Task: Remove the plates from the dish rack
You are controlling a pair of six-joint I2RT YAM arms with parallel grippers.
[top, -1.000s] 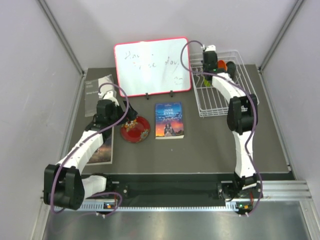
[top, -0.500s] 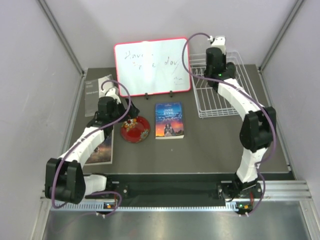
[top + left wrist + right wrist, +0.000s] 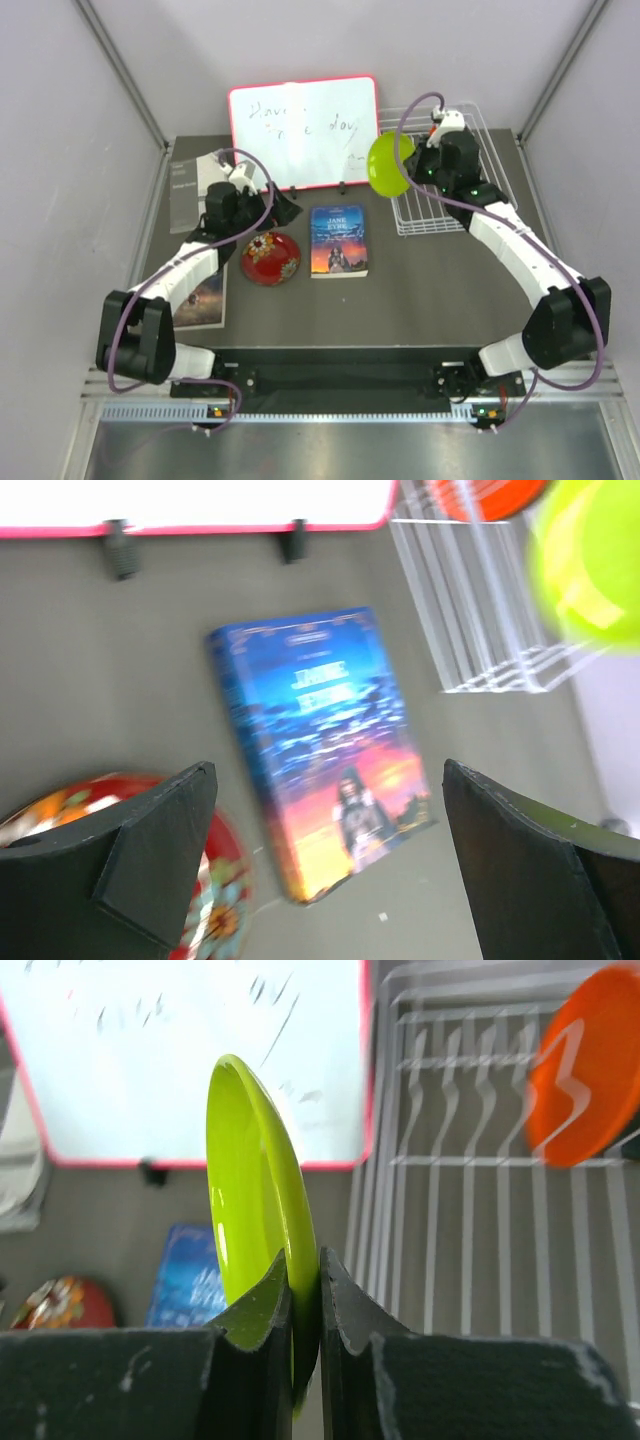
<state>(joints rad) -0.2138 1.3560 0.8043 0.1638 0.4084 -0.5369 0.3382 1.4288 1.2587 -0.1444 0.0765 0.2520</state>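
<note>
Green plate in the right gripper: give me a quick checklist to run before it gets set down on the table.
1. Grip: right gripper is shut on the rim of the lime green plate, which is held on edge. Ok.
2. Out of the dish rack: the plate is held left of its wires. Ok.
3. Landing spot: bare table to the right of the book. Ok.
4. Left gripper: open and empty, above the red plate and the book, apart from the green plate. Ok.
5. Rack emptied: orange plate stands in it. Not ok.
</note>
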